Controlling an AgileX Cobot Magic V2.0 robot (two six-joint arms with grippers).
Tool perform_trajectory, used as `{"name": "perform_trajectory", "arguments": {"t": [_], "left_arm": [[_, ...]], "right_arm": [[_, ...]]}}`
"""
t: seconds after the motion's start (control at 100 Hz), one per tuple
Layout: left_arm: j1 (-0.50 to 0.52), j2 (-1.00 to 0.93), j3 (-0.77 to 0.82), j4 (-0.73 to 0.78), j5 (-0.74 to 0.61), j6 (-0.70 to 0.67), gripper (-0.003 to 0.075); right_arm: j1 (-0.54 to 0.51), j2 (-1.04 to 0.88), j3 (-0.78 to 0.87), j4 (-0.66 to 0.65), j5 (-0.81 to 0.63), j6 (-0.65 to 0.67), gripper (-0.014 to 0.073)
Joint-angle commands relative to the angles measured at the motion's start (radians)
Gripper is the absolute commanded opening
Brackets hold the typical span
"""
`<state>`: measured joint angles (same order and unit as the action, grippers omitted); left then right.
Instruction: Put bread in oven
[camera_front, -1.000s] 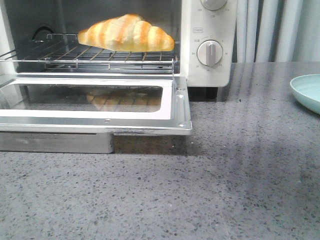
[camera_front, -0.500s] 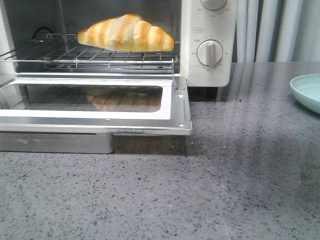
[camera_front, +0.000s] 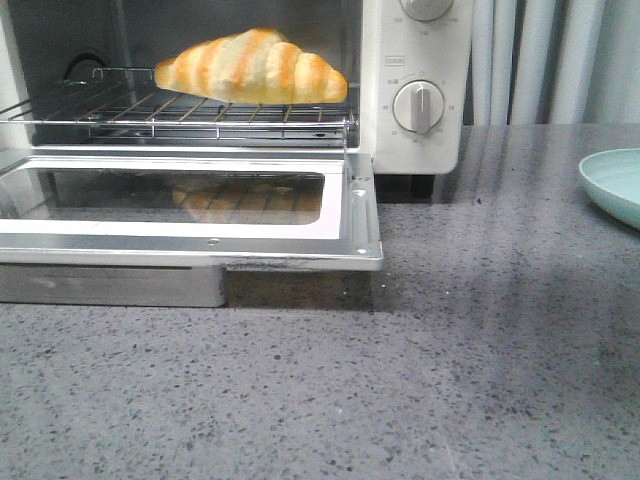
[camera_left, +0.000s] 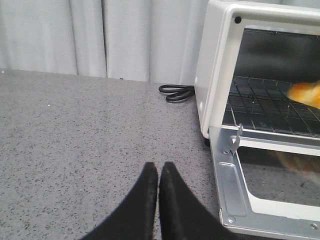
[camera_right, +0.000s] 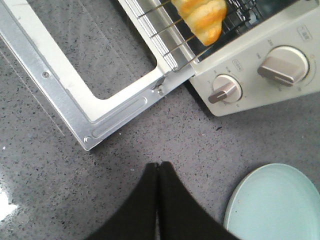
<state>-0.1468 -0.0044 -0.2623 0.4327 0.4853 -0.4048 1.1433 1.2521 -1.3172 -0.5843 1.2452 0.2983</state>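
The bread lies on the wire rack inside the oven, toward the right side of the cavity, its golden crust banded with paler stripes. Nothing grips it. A faint reflection of it shows in the glass of the door, which hangs fully open and lies flat out toward the near edge of the bench. In the right wrist view the end of the bread reaches close to the front bars of the rack.

The oven stands on the bench, against the back edge, with its two round knobs on the cream panel to the right of the cavity. A black cord lies coiled on the bench beside the oven's left wall, near the back edge.

The left tool is clenched, its two dark fingers pressed together with nothing between them, over bare speckled grey bench to the left of the open door. The right tool is likewise clenched and grasping nothing, over the bench just off the door's right corner. Near it, by the right edge of the bench, sits a pale blue plate, well apart from the oven. Grey curtains hang behind the back edge.
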Motion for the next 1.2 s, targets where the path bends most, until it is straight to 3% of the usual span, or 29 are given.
{"name": "perform_trajectory", "arguments": {"t": [0.0, 0.22, 0.59, 0.93, 1.19], "left_arm": [[0.003, -0.026, -0.025, 0.002, -0.08, -0.004, -0.0021], [0.003, -0.026, -0.025, 0.002, -0.08, -0.004, -0.0021], [0.003, -0.026, -0.025, 0.002, -0.08, -0.004, -0.0021], [0.003, -0.026, -0.025, 0.002, -0.08, -0.004, -0.0021], [0.003, -0.026, -0.025, 0.002, -0.08, -0.004, -0.0021]], "right_arm": [[-0.043, -0.04, -0.022, -0.002, -0.004, 0.006, -0.0069], [-0.192, -0.04, -0.002, 0.025, -0.072, 0.006, -0.0069], [-0.46, -0.067, 0.12, 0.226, -0.281, 0.006, -0.0069], [-0.624, -0.334, 0.547, 0.308, -0.663, 0.006, -0.0069], [-0.742, -0.616, 0.821, 0.371, -0.819, 0.006, -0.0069]]}}
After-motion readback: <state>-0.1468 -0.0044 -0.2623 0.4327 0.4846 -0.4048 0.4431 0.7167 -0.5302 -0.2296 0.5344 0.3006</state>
